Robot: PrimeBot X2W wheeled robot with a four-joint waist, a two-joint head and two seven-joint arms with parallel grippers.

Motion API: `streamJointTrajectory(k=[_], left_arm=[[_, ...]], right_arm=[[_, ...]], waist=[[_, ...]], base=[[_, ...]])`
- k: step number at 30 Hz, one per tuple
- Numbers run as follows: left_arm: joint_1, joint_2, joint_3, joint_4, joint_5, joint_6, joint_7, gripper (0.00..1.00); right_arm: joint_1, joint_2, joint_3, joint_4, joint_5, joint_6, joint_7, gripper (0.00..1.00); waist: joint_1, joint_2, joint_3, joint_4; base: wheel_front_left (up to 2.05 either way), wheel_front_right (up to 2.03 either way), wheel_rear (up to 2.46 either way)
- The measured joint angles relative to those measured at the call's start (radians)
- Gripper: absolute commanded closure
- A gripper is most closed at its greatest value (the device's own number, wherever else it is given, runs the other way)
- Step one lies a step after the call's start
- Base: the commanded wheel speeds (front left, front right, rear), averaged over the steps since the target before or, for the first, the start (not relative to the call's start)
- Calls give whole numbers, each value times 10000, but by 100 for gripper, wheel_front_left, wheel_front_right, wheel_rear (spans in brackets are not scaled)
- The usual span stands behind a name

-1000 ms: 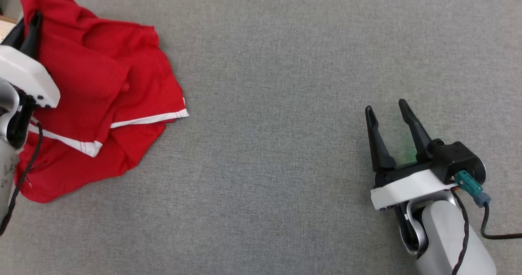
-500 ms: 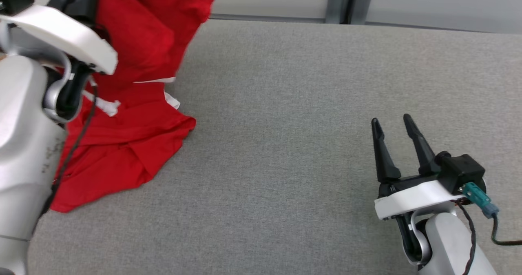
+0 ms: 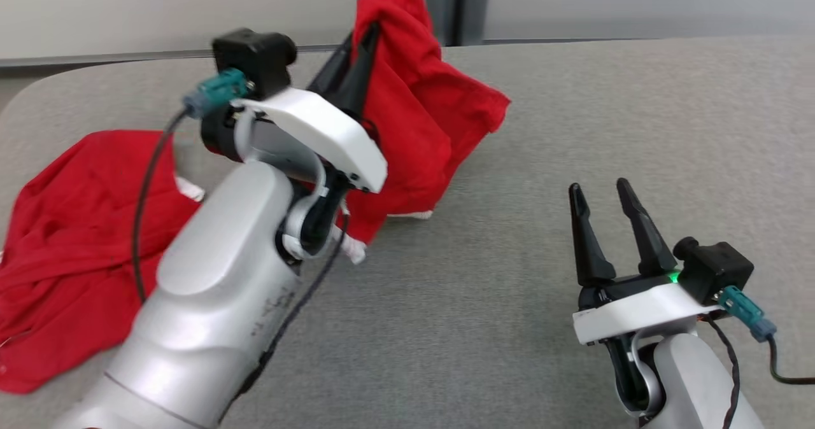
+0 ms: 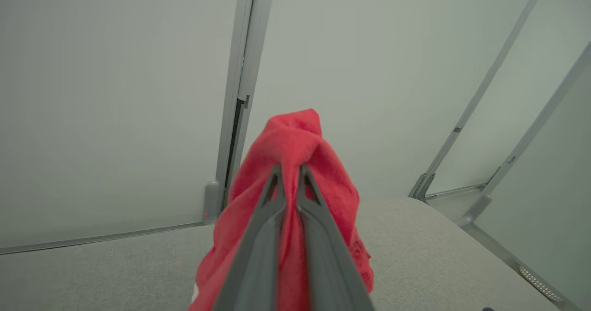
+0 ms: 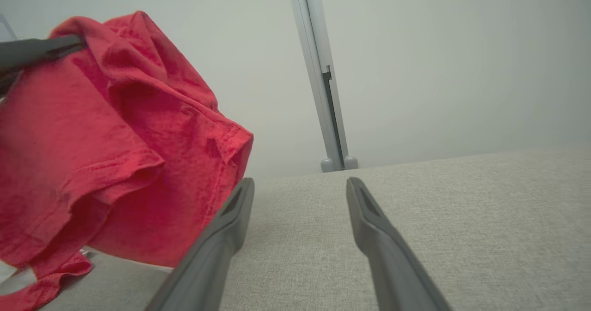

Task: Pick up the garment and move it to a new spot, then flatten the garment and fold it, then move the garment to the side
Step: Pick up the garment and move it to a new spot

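The garment [image 3: 420, 117] is red cloth with white trim. My left gripper [image 3: 363, 44] is shut on a bunched fold of it, lifted above the grey table [image 3: 496, 302]. One part hangs from the fingers down to the table. Another red cloth [image 3: 70, 225] lies crumpled at the left. In the left wrist view both fingers pinch the garment [image 4: 295, 140] near its top, my left gripper [image 4: 288, 168] pointing at the wall. My right gripper [image 3: 596, 190] hovers open over the table at the lower right. In the right wrist view its fingers [image 5: 298, 184] stand apart, the garment [image 5: 106, 140] hanging to their left.
A pale wall with a grey upright post [image 3: 455, 6] stands behind the table's far edge. The table's rounded left corner [image 3: 32, 95] lies beside the crumpled cloth. Bare grey surface stretches between the garment and my right gripper.
My left gripper has lifted the garment off the table and carried it right, toward the middle. The head camera tilted up, bringing the wall into view. My right gripper stayed open and rose a little.
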Motion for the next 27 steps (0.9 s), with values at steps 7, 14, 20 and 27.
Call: streamJointTrajectory(k=[7,14,20,27], left_arm=[[-230,-690,-196,1783,-291,552,-1229,100],[-594,-721,-1306,2623,-1501,1114,-2002,0],[-816,-734,-1929,2621,-2125,1076,-2107,0],[-901,-721,-593,2107,-773,876,-2121,0]], right_arm=[[-305,-13,376,-107,337,0,0,0],[-389,-12,1076,-102,621,0,0,0],[-387,-4,1030,-81,585,0,0,0],[-283,-6,583,6,215,0,0,0]], waist=[[0,0,249,-1312],[0,0,553,-2493],[0,0,708,-2494],[0,0,534,-1728]], base=[[0,0,0],[0,0,0],[0,0,0],[0,0,0]])
